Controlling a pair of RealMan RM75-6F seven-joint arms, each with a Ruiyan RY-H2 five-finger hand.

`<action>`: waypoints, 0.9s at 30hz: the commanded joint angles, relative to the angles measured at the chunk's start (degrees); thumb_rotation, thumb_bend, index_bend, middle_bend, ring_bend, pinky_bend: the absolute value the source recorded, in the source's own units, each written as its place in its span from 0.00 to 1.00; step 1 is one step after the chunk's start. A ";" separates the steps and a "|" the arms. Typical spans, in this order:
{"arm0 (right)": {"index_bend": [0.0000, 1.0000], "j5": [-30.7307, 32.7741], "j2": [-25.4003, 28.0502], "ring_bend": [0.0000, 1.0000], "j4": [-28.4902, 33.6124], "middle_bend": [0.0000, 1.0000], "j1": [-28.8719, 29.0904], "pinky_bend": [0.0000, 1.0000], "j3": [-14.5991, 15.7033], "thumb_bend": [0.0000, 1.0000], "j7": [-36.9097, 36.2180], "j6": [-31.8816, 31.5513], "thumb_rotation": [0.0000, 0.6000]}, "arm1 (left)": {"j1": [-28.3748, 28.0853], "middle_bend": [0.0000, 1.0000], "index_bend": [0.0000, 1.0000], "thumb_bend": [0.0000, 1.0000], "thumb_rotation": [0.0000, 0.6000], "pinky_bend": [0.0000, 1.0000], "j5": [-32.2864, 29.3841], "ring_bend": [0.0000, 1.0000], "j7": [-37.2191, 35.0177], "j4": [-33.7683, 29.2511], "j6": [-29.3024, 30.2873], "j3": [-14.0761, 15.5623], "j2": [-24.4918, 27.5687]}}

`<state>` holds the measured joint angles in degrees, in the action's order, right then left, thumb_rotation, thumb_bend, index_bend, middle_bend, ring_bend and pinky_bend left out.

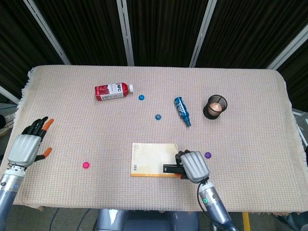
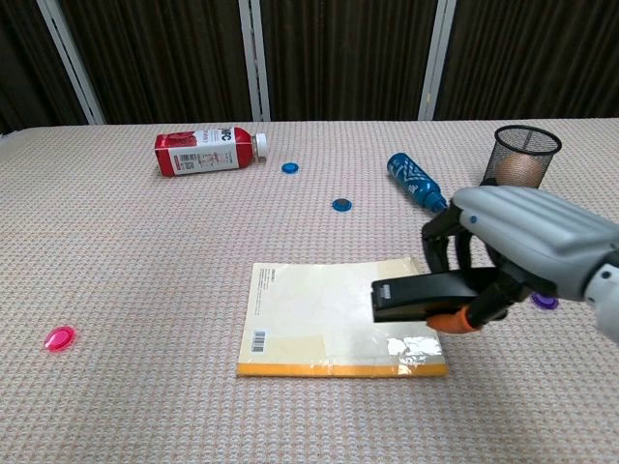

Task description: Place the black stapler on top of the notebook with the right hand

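My right hand (image 1: 192,166) (image 2: 513,246) grips the black stapler (image 2: 421,297) (image 1: 170,168), holding it in the air over the right part of the notebook (image 2: 319,314) (image 1: 149,159). The stapler lies level, its nose pointing left. The notebook is cream with an orange lower edge and lies flat at the table's front middle. My left hand (image 1: 30,144) hovers at the table's left edge, fingers spread, holding nothing; the chest view does not show it.
A red juice bottle (image 2: 206,150) lies at the back left, a blue bottle (image 2: 418,185) at the back right beside a black mesh cup (image 2: 523,164). Blue caps (image 2: 340,204) (image 2: 289,167), a pink cap (image 2: 60,337) and a purple cap (image 1: 208,155) dot the cloth.
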<state>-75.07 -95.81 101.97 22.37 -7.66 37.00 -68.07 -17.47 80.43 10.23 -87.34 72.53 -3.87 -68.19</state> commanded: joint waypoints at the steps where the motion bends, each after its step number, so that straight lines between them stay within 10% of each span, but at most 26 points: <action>1: 0.72 2.11 -3.33 0.53 -2.45 0.55 2.36 0.71 -1.47 0.17 -0.19 2.40 1.00 | -0.32 0.00 0.04 0.30 1.00 0.21 -0.69 0.04 -0.36 0.35 -0.91 -0.16 -0.07; 18: 0.71 9.49 -13.21 0.52 -14.61 0.55 10.65 0.71 -5.20 0.17 -0.07 8.61 1.00 | -0.84 0.00 0.04 0.30 1.00 0.21 -1.81 0.04 -2.88 1.55 -2.64 -0.29 0.47; 27: 0.12 9.10 -13.66 0.22 -16.44 0.18 11.31 0.53 -4.09 0.16 -3.86 9.06 1.00 | -0.54 0.00 0.04 0.30 1.00 0.21 -1.68 0.04 -3.32 1.58 -2.23 -0.12 0.69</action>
<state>-65.77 -109.63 85.55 33.59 -12.06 33.34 -59.08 -18.00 78.69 6.86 -85.72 70.28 -4.02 -67.50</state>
